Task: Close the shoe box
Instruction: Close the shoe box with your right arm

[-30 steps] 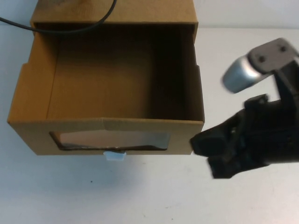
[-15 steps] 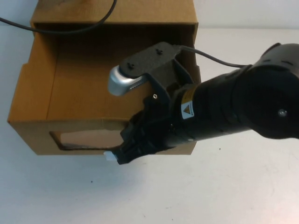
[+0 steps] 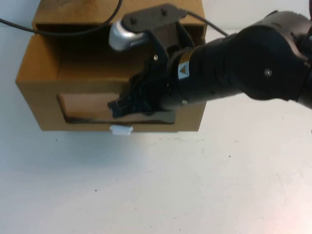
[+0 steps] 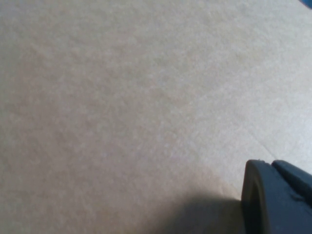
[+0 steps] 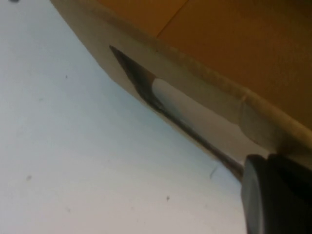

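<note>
The brown cardboard shoe box (image 3: 39,73) stands at the back of the table. Its windowed drawer front (image 3: 44,105) is pushed partly in, with a white tab (image 3: 121,129) at its lower edge. My right gripper (image 3: 119,107) reaches from the right and presses against this panel at the window. In the right wrist view the panel's edge (image 5: 204,78) and window (image 5: 180,105) run above the white table (image 5: 73,146). My left gripper (image 4: 275,202) is out of the high view. Its wrist view shows it close against plain cardboard (image 4: 122,97).
A black cable (image 3: 58,30) crosses the back of the box from the left. The white table (image 3: 156,190) stretches in front of the box. The right arm's bulky body (image 3: 243,63) covers the box's right side.
My right arm has swung from the right of the box to over its front. The windowed drawer front has slid back toward the box.
</note>
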